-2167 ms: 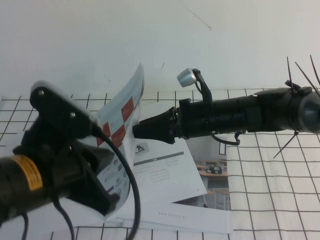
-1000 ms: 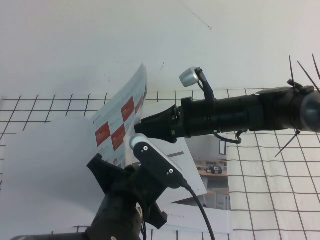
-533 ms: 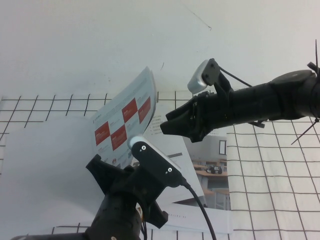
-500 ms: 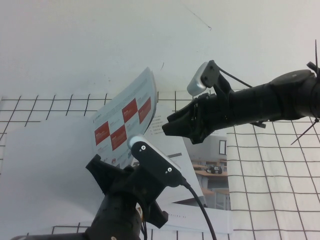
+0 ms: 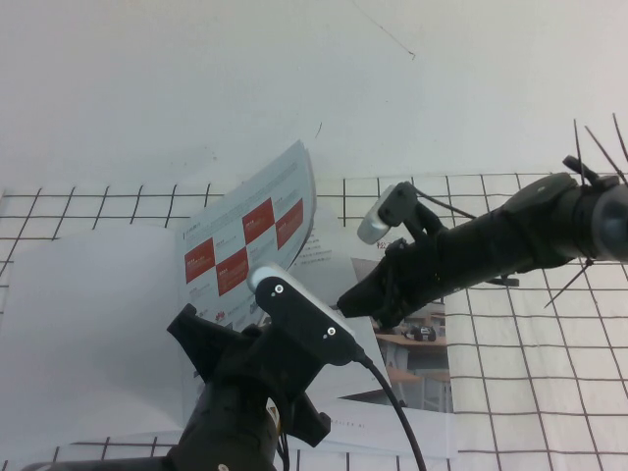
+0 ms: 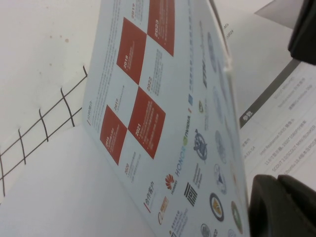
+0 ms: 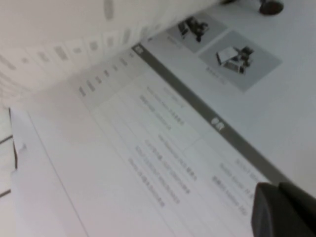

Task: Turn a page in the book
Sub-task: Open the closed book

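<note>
The book [image 5: 339, 294] lies open on the table, its right-hand page showing grey text and small vehicle photos [image 7: 163, 148]. The page [image 5: 250, 245] stands curved upward from it, with red squares and logos on the face toward me [image 6: 163, 123]. My left gripper [image 6: 284, 207] is shut, right beside the page's lower free edge. In the high view its fingers are hidden behind its own wrist [image 5: 294, 319]. My right gripper [image 5: 348, 297] is shut, its tip low over the right-hand page [image 7: 284, 210], to the right of the standing page and apart from it.
A second brochure with a classroom photo [image 5: 422, 348] lies under the book at its right. A black-and-white checked cloth [image 5: 530, 373] covers the table. A white wall [image 5: 196, 88] stands behind. The left arm [image 5: 235, 412] fills the front centre.
My right gripper has dropped from beside the page's upper edge down to the right-hand page. The page stands a little more to the right. My left arm swung earlier from the left to front centre.
</note>
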Available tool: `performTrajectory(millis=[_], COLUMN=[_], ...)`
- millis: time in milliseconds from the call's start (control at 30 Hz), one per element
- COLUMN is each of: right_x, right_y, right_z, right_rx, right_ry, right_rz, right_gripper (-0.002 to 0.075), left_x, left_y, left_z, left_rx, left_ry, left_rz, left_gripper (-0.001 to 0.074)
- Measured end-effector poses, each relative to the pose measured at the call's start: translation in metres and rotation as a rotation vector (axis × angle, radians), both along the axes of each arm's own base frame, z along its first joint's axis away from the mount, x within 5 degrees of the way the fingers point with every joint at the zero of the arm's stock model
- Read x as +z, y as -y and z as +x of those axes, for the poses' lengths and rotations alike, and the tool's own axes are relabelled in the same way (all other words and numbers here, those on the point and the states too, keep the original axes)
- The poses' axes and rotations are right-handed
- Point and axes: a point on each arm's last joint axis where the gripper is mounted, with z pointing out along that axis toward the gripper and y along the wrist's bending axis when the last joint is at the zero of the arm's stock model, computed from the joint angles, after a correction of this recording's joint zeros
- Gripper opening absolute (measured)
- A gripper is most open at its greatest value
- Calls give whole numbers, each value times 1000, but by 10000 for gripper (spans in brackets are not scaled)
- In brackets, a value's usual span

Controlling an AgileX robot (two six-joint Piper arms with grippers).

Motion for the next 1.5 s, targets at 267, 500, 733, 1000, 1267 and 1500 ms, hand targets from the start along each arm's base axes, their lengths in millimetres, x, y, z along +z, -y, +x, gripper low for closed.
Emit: performTrajectory(millis=[267,500,733,1000,1267,1500], right_x=[-21,-19,-19,-19,-18,-18], right_y=[-10,-10,-10,-10,-9,-9], right_z=[-10,-10,-11,-11,-11,-11], right_rx=[44,27,30,32,37,37], right_ry=[-94,-123,-120,-122,-124,-124], right_rz=[-72,-120,-129,-130,-132,-132], right_gripper=[0,0,0,0,0,0], left_x=[0,6,3,-9,-18,-24], left_y=[-1,-10,-30,-88,-121,-128], left_z=[0,4,16,49,62,67], left_rx=[7,94,187,432,556,548], left_ry=[5,77,40,-151,-279,-357], left_rz=[3,54,148,161,77,-25], left_gripper=[-3,-3,-3,-3,-4,-3])
